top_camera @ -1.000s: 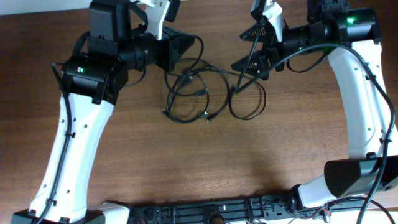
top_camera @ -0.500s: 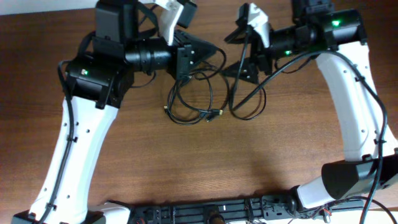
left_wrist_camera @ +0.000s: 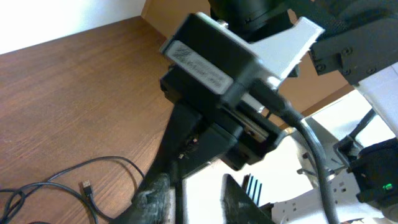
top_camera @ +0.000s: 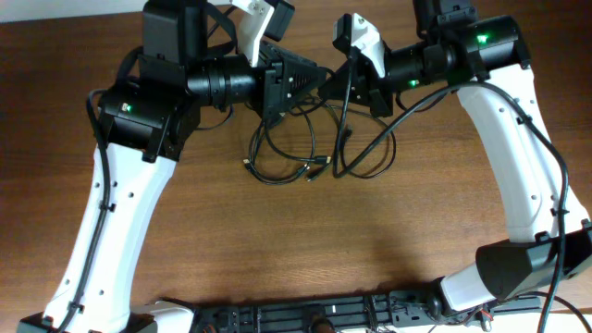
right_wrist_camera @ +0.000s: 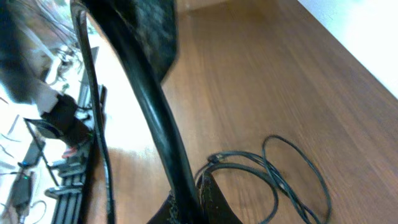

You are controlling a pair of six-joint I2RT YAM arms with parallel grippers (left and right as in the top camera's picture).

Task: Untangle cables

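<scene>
Two robot arms, 1 left (top_camera: pixel 111 231) and 1 right (top_camera: pixel 527 157), over 1 wooden table (top_camera: pixel 305 250). Grippers: 2 total, the left gripper (top_camera: pixel 317 80) and the right gripper (top_camera: pixel 350 91), 1 per arm. Green lights: 2, the left light (top_camera: pixel 127 106) and the right light (top_camera: pixel 482 39). Thin black cables (top_camera: pixel 287 153): 1 tangle of several overlapping loops, exact no. of cords can't be told. Plug ends seen from overhead: 3, a first plug (top_camera: pixel 245 166), a second plug (top_camera: pixel 319 164) and a third plug (top_camera: pixel 348 132).
</scene>
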